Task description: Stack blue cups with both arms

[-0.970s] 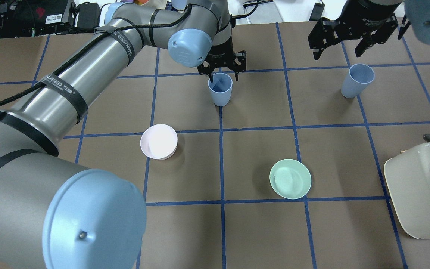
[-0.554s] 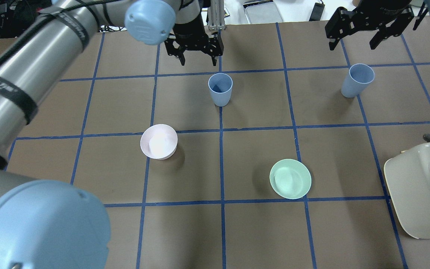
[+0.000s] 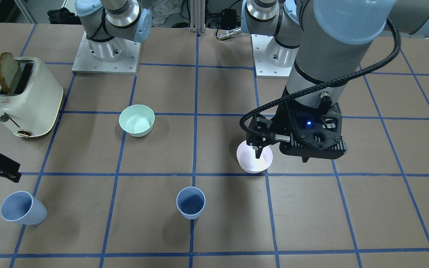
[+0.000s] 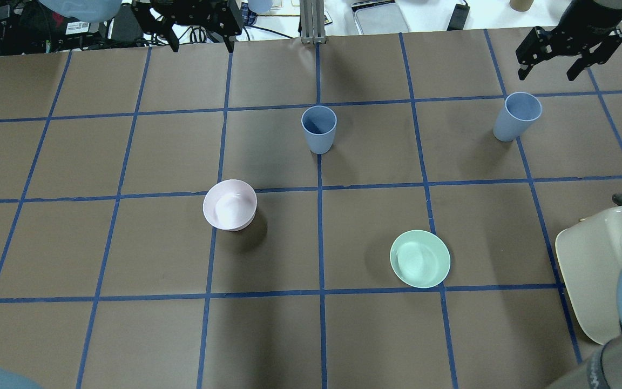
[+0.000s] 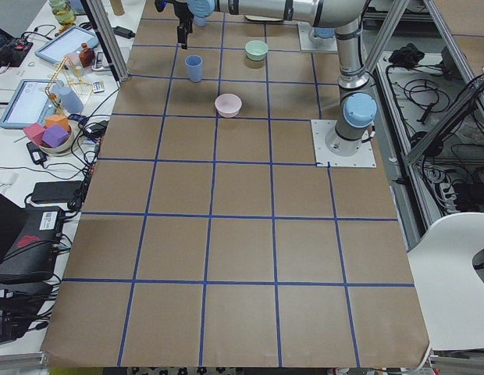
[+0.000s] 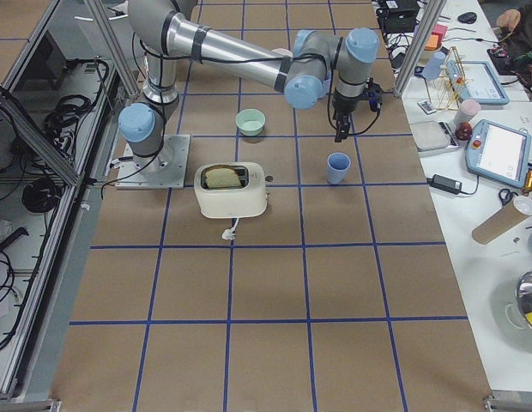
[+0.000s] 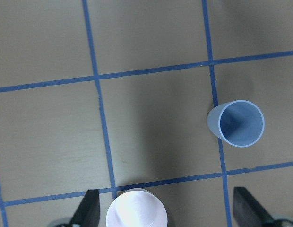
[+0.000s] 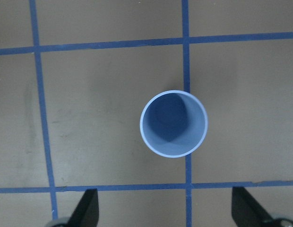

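We have nothing stacked yet: the middle blue cup and the right-hand blue cup stand well apart. The left gripper and the right gripper hang spread wide, holding nothing.

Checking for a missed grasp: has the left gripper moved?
Yes. The left gripper went left and toward the table's far edge, away from the middle cup.

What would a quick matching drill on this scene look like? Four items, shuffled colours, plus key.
Items:
1 toaster
2 bowl nearest toaster
3 bowl farthest from toaster
4 centre cup

Colours:
A pale pink
B cream
C blue
D mint green

Pairs: 1-B, 2-D, 3-A, 4-C.
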